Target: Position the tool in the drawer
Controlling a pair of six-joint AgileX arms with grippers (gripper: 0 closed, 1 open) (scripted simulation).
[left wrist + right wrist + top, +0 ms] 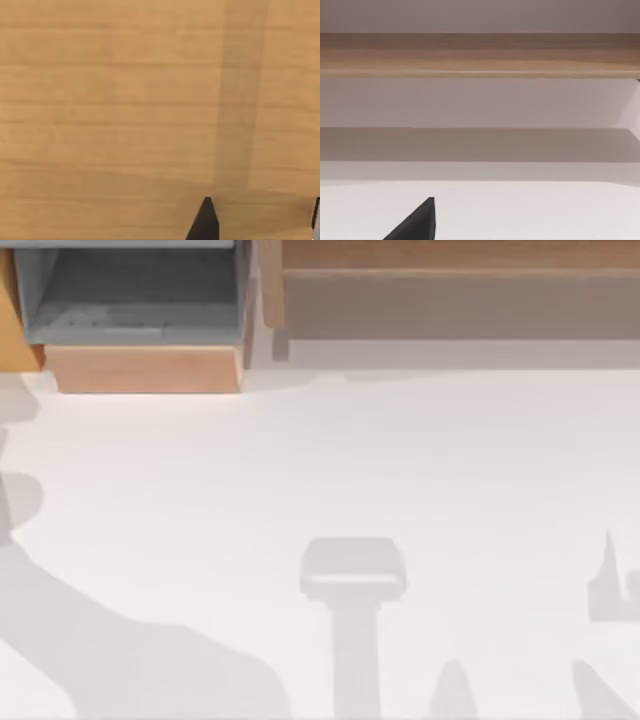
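White table, open drawer top-left.

No text, label, brand, number or sign can be read anywhere: the drawer, shelf and table are all unmarked.

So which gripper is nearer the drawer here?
Left, probably. The left gripper faces tan wood up close, likely by the drawer; the right gripper's fingertip faces the long shelf.

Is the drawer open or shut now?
Open. In the top view the drawer stands pulled out, showing its grey floor behind the tan front panel.
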